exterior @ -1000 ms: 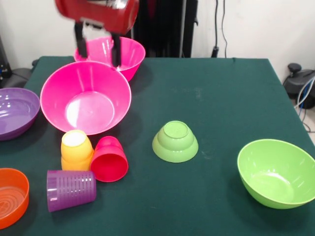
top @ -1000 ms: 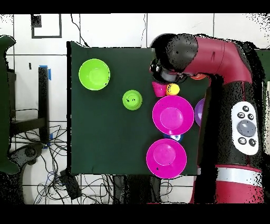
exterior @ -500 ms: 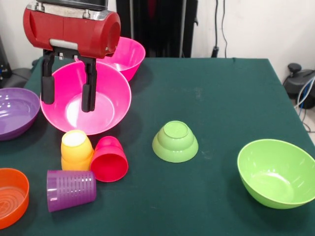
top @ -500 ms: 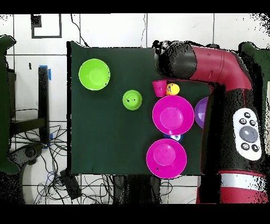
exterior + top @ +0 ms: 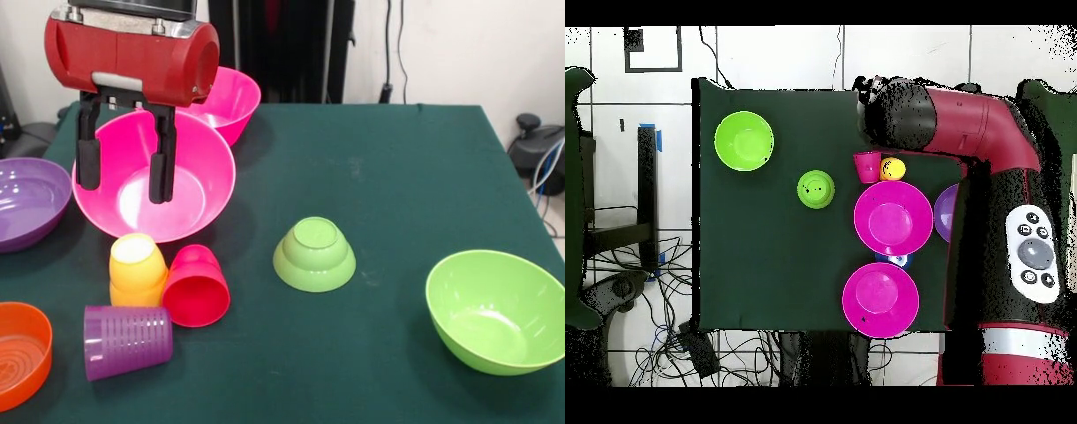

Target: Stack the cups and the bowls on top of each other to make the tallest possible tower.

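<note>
— What's around you on the table [image 5: 406, 177]?

— Plenty of plastic. In the front view a large pink bowl [image 5: 154, 175] sits open side up, with a second pink bowl [image 5: 226, 99] just behind it toward the far edge. A wide purple bowl [image 5: 28, 201] lies at the left edge, and a shallow orange bowl [image 5: 19, 353] at the lower left corner. Out to the right, well apart from the rest, stands a lime green bowl [image 5: 494, 309], and near the middle a small green bowl [image 5: 314, 254] rests upside down.

— And the cups?

— Three, clustered just in front of the nearer pink bowl. The yellow-orange cup [image 5: 137, 268] stands mouth down, touching the red cup [image 5: 196, 286], which lies on its side with its mouth toward the camera. The purple ridged cup [image 5: 128, 341] lies on its side just in front of them.

— Where is your pincer?

— My pincer [image 5: 123, 162] hangs on the camera's side of the nearer pink bowl, its two black fingers [image 5: 160, 164] spread apart with nothing between them. The cups lie below it, not touching it.

— What does the overhead view add?

— A small blue bowl [image 5: 896, 260] peeks out between the two pink bowls. My arm [image 5: 965, 100] covers the table corner, so the pincer itself is hidden there.
</note>
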`<state>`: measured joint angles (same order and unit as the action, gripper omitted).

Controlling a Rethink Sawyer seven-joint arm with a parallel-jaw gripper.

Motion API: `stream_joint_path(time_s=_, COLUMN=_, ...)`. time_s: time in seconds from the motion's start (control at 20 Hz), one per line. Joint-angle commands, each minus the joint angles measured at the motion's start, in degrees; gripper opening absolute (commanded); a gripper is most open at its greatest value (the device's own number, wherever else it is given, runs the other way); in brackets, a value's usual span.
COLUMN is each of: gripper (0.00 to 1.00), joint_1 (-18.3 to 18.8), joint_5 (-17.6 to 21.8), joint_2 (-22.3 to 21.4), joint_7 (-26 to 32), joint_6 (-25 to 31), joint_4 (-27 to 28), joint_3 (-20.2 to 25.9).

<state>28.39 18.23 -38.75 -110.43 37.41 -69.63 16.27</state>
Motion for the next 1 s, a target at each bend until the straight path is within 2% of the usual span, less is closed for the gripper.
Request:
stream_joint_path(time_s=0.05, gripper=1.00, joint_1=0.25, joint_5=-0.53, joint_2=2.03, joint_7=7.25, joint_6=6.43, joint_4=-4.90, joint_3=4.64)
stream_joint_path(time_s=0.15, gripper=1.00, joint_1=0.73, joint_5=-0.27, joint_2=2.89, joint_7=7.73, joint_6=7.27, joint_4=-5.19, joint_3=4.08)
stream_joint_path(time_s=0.35, gripper=1.00, joint_1=2.29, joint_5=0.73, joint_2=7.60, joint_7=8.96, joint_6=5.93, joint_4=-5.08, joint_3=3.83)
stream_joint_path(time_s=0.5, gripper=1.00, joint_1=2.15, joint_5=1.80, joint_2=11.52, joint_7=8.95, joint_6=6.97, joint_4=-2.75, joint_3=2.73)
stream_joint_path(time_s=0.6, gripper=1.00, joint_1=1.94, joint_5=1.82, joint_2=12.72, joint_7=8.76, joint_6=8.80, joint_4=-1.97, joint_3=2.16)
stream_joint_path(time_s=1.0, gripper=1.00, joint_1=3.03, joint_5=1.35, joint_2=15.55, joint_7=9.42, joint_6=9.13, joint_4=-2.02, joint_3=2.94)
